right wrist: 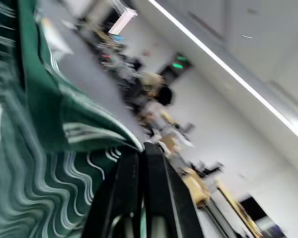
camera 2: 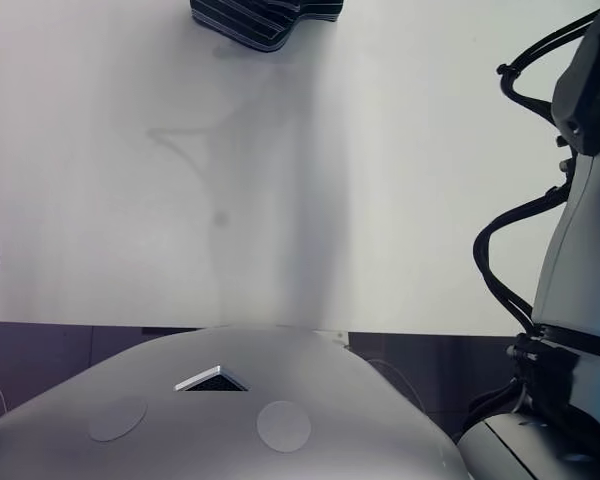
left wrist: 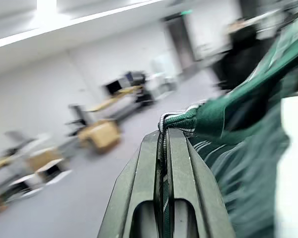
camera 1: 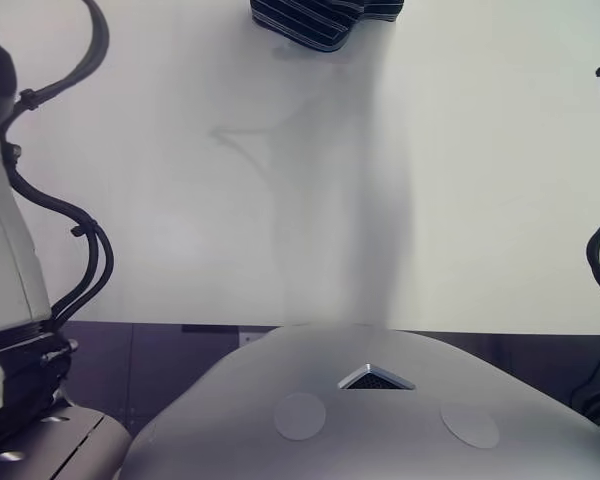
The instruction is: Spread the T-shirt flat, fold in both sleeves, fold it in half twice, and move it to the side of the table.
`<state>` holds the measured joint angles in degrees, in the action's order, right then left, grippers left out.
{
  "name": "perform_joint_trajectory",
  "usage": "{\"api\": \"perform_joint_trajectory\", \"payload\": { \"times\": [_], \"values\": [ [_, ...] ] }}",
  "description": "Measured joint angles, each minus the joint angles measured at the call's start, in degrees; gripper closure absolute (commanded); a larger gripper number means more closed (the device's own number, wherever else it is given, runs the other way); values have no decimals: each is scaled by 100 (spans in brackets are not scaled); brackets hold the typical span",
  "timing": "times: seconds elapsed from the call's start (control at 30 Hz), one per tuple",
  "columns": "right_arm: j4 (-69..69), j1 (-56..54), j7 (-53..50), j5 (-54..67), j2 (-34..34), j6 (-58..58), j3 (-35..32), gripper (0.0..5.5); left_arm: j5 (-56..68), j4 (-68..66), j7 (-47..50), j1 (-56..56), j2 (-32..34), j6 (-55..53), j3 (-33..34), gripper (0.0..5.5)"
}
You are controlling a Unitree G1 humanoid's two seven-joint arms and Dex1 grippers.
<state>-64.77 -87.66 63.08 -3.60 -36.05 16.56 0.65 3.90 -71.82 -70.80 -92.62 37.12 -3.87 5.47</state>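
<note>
Flanking the white table (camera 1: 460,180), both arms grip cloth; left gripper (left wrist: 164,133) and right gripper (right wrist: 141,147) each pinch the green striped T-shirt (camera 1: 320,20); its bunched end sits at the table's far edge.

The T-shirt (camera 1: 325,20) was dark green with thin pale stripes, and a bunched, rumpled part of it showed over the far part of the white table (camera 1: 180,200), about midway across. Its cloth was pinched in two places: a ribbed, striped edge between the closed fingers of the left gripper (left wrist: 164,136), another fold in the right gripper (right wrist: 141,148)
</note>
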Motion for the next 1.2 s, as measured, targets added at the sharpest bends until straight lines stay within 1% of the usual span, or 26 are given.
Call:
{"api": "perform_joint_trajectory", "payload": {
  "times": [0.03, 0.1, 0.13, 0.17, 0.23, 0.3, 0.37, 0.43, 0.5, 0.53, 0.57, 0.6, 0.7, 0.77, 0.8, 0.9, 0.97, 1.0, 1.07, 1.1, 1.13, 1.17, 1.2],
  "values": [
    [634, 308, 810, 328, -181, -357, 7, 547, 349, 595, -757, 159, 233, -580, -201, 550],
    [1734, 1037, 1533, 896, -627, -1039, 51, 547, 1123, 1894, -1283, 818, 819, -1348, -442, 550],
    [2090, 1351, 1683, 1098, -822, -1269, 61, 547, 1355, 2303, -1386, 1115, 1047, -1582, -485, 550],
    [2716, 1924, 1897, 1498, -1144, -1649, 73, 547, 1717, 2978, -1506, 1663, 1364, -1968, -534, 550],
    [3652, 2854, 2134, 2009, -1580, -2090, 126, 547, 2154, 3909, -1659, 2482, 1716, -2464, -575, 550],
    [4830, 4161, 2367, 2406, -1998, -2480, 224, 547, 2437, 5068, -1809, 3580, 1973, -2871, -629, 550],
    [5905, 5467, 2411, 2455, -2213, -2656, 449, 547, 2523, 6205, -1839, 4816, 2113, -3059, -812, 550],
    [7012, 6976, 2261, 2166, -2311, -2682, 894, 547, 2509, 7550, -1614, 6442, 2180, -3147, -1176, 550],
    [7867, 8230, 1959, 1668, -2409, -2666, 1344, 547, 2324, 8630, -1233, 7914, 2205, -3193, -1640, 550],
    [8371, 8963, 1647, 1208, -2470, -2653, 1576, 550, 1926, 9156, -816, 8788, 2252, -3139, -1995, 529],
    [8902, 9598, 1282, 830, -2594, -2615, 1720, 550, 1256, 9532, -231, 9579, 2363, -2993, -2404, 511],
    [9339, 9959, 1073, 581, -2742, -2619, 1766, 522, 1061, 9863, 70, 9908, 2459, -2799, -2470, 493],
    [9972, 10311, 875, 402, -2905, -3124, 1726, 473, 860, 10310, 395, 10228, 2623, -2793, -2473, 455],
    [10322, 10409, 780, 330, -3022, -3569, 1732, 433, 707, 10584, 612, 10399, 2712, -2797, -2466, 453],
    [10483, 10450, 762, 342, -3048, -3808, 1716, 433, 728, 10719, 632, 10553, 2800, -2841, -2400, 453],
    [10895, 10550, 764, 940, -3047, -4416, 1250, 433, 1256, 10932, 503, 11043, 3019, -3196, -1805, 453],
    [11032, 10376, 788, 1726, -2981, -4828, 595, 433, 1646, 10959, 396, 11086, 3101, -3299, -998, 453],
    [10959, 9977, 775, 2333, -2779, -5081, 181, 433, 2098, 10881, 310, 10866, 3072, -3427, -506, 453],
    [10610, 9319, 742, 3140, -2470, -5394, -280, 433, 2825, 10696, 169, 10315, 2957, -3649, 92, 453],
    [10455, 9136, 700, 3321, -2374, -5449, -364, 455, 3032, 10615, 146, 10130, 2904, -3709, 184, 453],
    [10096, 8860, 558, 3440, -2146, -5447, -399, 465, 3213, 10406, 274, 9726, 2650, -3818, 162, 471],
    [9736, 8609, 312, 3386, -1914, -5393, -352, 482, 3218, 10174, 550, 9333, 2352, -3934, 48, 478],
    [9220, 8255, -91, 3131, -1518, -5283, -212, 506, 3133, 9817, 1001, 8852, 1849, -3991, -146, 505]
  ]
}}
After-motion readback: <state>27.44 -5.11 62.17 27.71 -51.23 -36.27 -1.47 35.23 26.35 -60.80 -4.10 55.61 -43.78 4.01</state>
